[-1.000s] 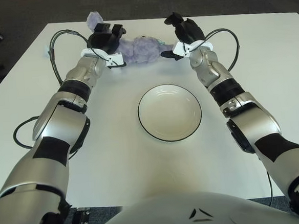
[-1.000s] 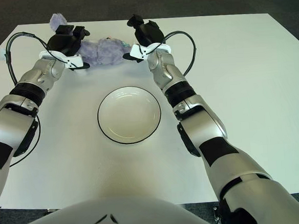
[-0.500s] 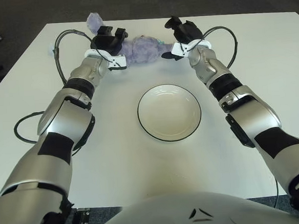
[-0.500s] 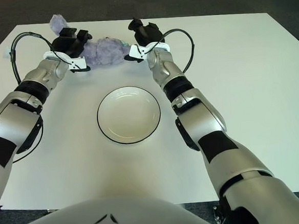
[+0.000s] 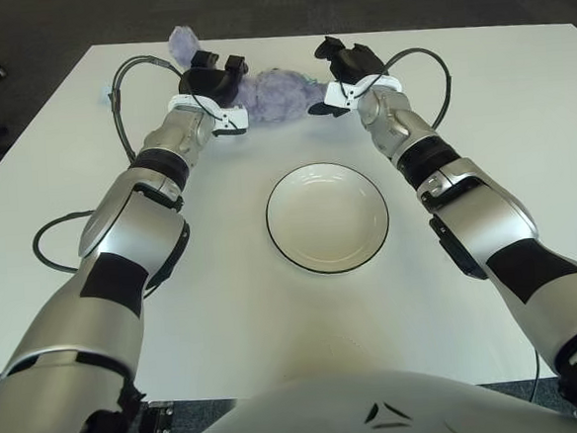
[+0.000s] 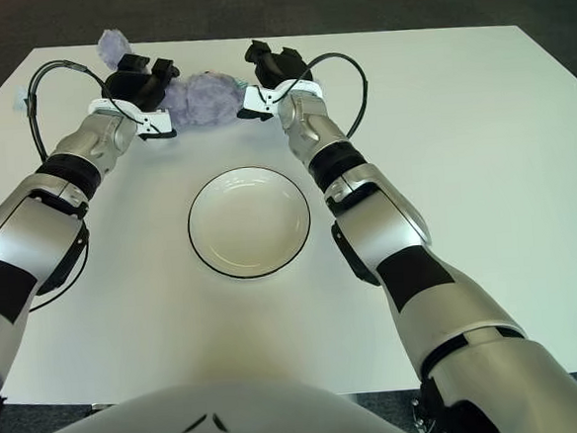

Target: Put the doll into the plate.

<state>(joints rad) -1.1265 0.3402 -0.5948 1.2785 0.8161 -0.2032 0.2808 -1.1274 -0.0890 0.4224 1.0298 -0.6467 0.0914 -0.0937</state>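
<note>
Both arms wore glossy silver shells with black joint bands and black patches. The left hand and right hand were black on white wrist brackets. Black cables looped from each forearm.

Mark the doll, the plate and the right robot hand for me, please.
doll (image 5: 272, 89), left eye view, on the middle of its purple plush body.
plate (image 5: 283, 247), left eye view, on its dark rim at the near left.
right robot hand (image 5: 342, 56), left eye view, on the black fingers beside the doll.

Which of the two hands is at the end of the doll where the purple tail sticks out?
The left hand; the tail rises just beyond it, while the right hand flanks the doll at the opposite end.
</note>
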